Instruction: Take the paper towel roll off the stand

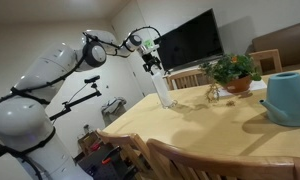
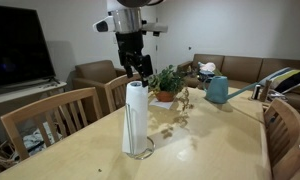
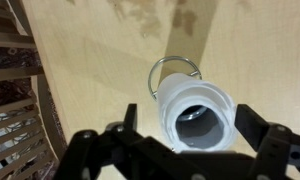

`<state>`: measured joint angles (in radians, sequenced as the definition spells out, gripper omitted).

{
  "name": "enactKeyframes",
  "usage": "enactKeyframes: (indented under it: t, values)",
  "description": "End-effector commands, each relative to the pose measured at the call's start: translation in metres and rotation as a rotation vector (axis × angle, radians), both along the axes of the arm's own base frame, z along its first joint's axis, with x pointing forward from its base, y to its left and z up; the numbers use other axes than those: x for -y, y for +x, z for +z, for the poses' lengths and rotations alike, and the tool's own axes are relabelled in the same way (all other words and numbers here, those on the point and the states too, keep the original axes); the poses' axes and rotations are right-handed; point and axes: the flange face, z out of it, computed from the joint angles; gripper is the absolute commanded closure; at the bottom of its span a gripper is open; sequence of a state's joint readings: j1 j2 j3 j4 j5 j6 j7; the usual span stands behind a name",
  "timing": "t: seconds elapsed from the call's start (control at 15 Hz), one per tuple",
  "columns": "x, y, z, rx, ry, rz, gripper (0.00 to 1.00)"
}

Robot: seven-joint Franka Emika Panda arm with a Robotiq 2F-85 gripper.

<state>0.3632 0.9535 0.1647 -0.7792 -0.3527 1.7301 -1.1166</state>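
Observation:
The paper towel roll is a slim white cylinder standing upright on a wire stand whose ring base rests on the wooden table. It also shows in an exterior view. In the wrist view I look down into the roll's hollow core, with the stand's ring beyond it. My gripper is open, its two fingers on either side of the roll's top, apart from it. In the exterior views the gripper hovers right above the roll.
A potted plant and a teal watering-can-like vessel stand farther along the table; they also show in an exterior view: plant, vessel. Wooden chairs line the table edges. A TV stands behind.

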Motion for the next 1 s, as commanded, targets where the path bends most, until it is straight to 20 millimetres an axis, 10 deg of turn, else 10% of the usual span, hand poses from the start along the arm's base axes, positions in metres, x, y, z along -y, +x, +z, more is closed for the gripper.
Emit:
enactKeyframes:
  t: [0.0, 0.53, 0.93]
  values:
    - [-0.0073, 0.0016, 0.0017, 0.006, -0.009, 0.034, 0.0]
    - [-0.0052, 0.0042, -0.0054, -0.001, -0.009, 0.022, 0.01]
    - [-0.004, 0.0053, -0.0039, 0.001, -0.007, 0.016, 0.55]
